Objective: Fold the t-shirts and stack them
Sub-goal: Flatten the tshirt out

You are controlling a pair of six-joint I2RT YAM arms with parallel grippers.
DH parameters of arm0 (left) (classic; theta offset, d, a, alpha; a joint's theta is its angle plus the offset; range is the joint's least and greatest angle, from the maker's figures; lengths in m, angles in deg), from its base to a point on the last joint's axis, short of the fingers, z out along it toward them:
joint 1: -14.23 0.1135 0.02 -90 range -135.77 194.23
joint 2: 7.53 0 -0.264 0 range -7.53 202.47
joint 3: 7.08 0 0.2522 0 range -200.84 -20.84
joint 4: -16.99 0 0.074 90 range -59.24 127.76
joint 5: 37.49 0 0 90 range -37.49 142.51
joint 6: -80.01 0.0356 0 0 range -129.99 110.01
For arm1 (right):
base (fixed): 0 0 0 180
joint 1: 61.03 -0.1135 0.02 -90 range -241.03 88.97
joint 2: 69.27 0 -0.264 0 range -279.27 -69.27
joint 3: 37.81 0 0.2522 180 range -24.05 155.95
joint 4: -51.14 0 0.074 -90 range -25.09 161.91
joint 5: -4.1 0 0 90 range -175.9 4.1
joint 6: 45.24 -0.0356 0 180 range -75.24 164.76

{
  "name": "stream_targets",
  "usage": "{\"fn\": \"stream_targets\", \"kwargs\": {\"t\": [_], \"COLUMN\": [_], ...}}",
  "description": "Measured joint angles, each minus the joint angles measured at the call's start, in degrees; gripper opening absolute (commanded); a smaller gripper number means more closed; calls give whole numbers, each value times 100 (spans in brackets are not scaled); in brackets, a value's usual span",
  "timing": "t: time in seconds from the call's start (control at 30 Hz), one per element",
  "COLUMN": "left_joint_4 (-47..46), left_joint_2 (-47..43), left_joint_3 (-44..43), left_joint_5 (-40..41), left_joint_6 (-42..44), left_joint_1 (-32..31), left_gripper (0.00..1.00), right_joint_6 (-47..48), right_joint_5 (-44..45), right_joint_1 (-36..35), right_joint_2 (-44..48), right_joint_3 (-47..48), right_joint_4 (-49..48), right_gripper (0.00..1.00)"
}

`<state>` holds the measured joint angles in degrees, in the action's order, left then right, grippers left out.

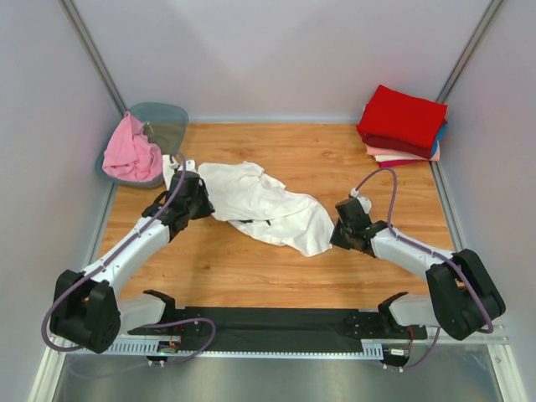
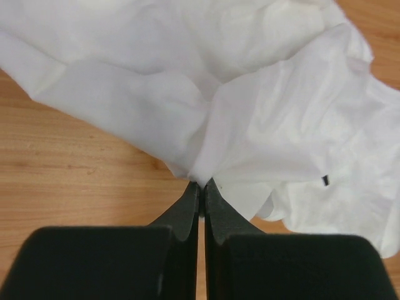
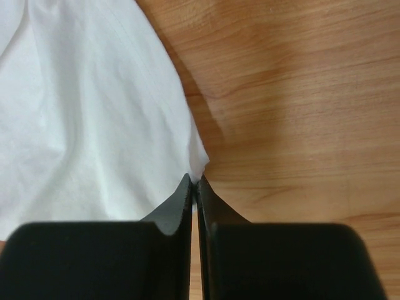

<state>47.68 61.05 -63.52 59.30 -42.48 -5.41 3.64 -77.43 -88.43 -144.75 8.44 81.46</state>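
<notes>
One white t-shirt [image 1: 260, 205] lies crumpled mid-tabletop [image 1: 251, 272]. The left gripper [image 2: 201, 187] is pinched closed on its left edge and the right gripper [image 3: 194, 184] is pinched closed on its right edge. One pink t-shirt [image 1: 130, 152] sits in the tub [image 1: 170, 120] at the far-left corner; one folded stack [image 1: 402, 121], red on top, is at the far-right corner, and the near edge is bare wood.

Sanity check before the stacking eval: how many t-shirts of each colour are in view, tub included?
White t-shirt: 2
Pink t-shirt: 1, in the tub
Red t-shirt: at least 2
Blue t-shirt: 1
Peach t-shirt: 1
Total: at least 7
</notes>
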Motion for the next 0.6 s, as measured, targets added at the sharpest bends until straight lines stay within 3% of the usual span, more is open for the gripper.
{"fn": "stream_targets", "kwargs": {"t": [0.17, 0.47, 0.6], "left_joint_4": [743, 2496, 3230], "left_joint_2": [-369, -337, -144], "left_joint_3": [-1200, -4535, -5659], "left_joint_5": [236, 42, -129], "left_joint_6": [133, 621, 872], "left_joint_1": [-476, -737, -743], "left_gripper": [0, 1, 9], "right_joint_6": [136, 699, 892], "right_joint_5": [264, 975, 1152], "right_joint_1": [9, 640, 1027], "right_joint_2": [459, 2175, 2697], "right_joint_3": [542, 2465, 3119], "right_joint_4": [660, 1672, 2131], "right_gripper": [0, 0, 0]}}
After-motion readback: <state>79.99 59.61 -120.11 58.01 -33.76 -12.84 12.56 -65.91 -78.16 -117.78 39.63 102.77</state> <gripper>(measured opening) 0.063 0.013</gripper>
